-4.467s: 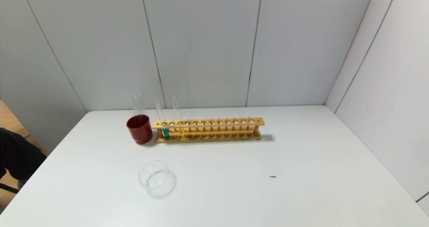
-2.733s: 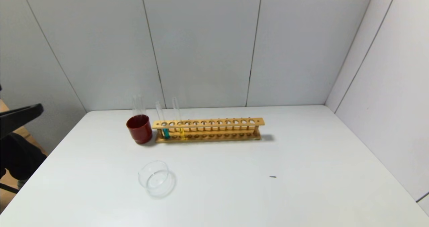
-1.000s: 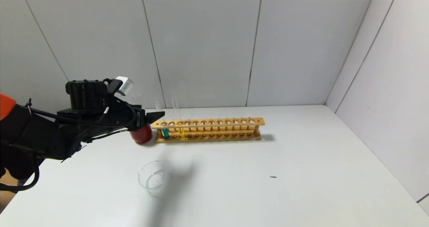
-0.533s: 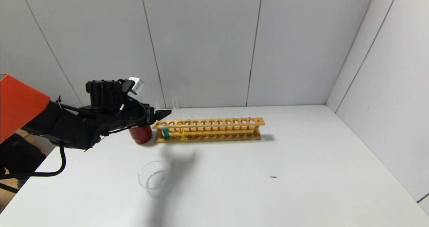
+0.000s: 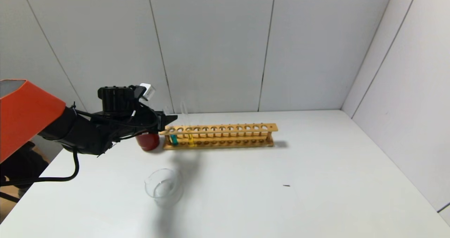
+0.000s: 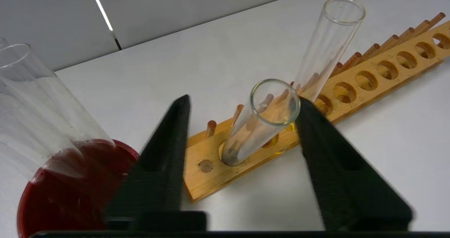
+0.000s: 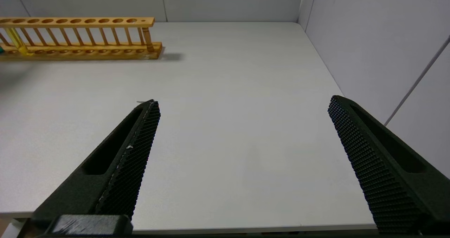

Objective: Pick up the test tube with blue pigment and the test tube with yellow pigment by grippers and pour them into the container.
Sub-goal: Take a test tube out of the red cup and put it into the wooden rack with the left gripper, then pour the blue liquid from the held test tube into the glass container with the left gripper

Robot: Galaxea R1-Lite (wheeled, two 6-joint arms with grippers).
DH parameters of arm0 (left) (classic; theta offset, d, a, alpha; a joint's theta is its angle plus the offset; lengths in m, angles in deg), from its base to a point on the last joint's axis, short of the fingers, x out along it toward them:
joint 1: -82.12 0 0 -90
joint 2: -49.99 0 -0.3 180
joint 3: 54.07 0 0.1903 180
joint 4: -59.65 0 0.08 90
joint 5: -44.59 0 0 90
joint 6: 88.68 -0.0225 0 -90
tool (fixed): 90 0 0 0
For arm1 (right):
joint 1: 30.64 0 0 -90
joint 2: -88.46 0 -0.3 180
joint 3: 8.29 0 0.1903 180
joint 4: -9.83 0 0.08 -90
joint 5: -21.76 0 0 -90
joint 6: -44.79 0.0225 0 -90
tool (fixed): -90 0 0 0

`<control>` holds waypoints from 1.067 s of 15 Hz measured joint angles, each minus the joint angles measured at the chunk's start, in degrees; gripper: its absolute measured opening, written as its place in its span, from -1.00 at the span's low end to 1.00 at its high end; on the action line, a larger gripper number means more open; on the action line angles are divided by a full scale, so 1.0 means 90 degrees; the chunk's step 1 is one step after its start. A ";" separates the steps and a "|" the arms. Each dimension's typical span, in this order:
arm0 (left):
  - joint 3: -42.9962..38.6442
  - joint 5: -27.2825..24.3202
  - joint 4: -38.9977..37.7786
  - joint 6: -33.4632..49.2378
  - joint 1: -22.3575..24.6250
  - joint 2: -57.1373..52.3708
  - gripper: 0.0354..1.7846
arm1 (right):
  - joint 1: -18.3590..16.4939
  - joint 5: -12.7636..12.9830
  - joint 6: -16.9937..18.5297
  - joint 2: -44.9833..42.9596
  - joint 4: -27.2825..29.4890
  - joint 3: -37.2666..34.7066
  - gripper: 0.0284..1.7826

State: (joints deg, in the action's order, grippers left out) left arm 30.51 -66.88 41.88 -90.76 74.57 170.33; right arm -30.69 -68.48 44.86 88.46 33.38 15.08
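Test tube with blue pigment [image 5: 173, 134]: long thin clear glass tube, round-bottomed, holding a short column of teal-blue liquid, standing slightly tilted in the end hole of the rack nearest the red cup.

Left claw [image 6: 242, 106]: black, two pointed fingers, reaching in level from the left on a black arm with an orange shell, straddling the tube's open mouth. One finger [image 6: 316, 125] is sitting at the glass rim; the other is standing apart from it, so the claw is gaping and not yet gripping.

Test tube with yellow pigment [image 5: 188, 125]: matching clear glass, yellow liquid, leaning two holes along.

Rack [image 5: 225, 135]: long pale wooden frame, a row of round holes, thin dowels.

Container [image 5: 164, 187]: low round clear glass dish with lip, sitting nearer the robot on the white bench [image 5: 281, 195].

Cup [image 5: 147, 141]: dark red, opaque, holding empty clear tubes.

Right claw [image 7: 242, 104]: textured black fingers spread wide, hanging empty over the bench edge.
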 joint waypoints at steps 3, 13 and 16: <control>0.0050 -0.0003 -0.0004 0.0046 -0.0080 0.0060 -0.56 | 0.0000 0.0003 0.0004 0.0000 0.0000 0.0000 0.96; 0.0092 0.0080 0.0195 0.0057 -0.0110 -0.0370 -0.67 | 0.0003 0.0000 0.0003 0.0000 0.0000 0.0000 0.96; 0.0242 0.0205 0.0652 0.0058 -0.0110 -0.0951 -0.67 | 0.0003 0.0000 0.0003 0.0000 -0.0003 0.0000 0.96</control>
State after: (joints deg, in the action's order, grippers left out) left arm 32.69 -65.04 47.74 -90.24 73.58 161.77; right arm -30.67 -68.48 44.89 88.46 33.36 15.08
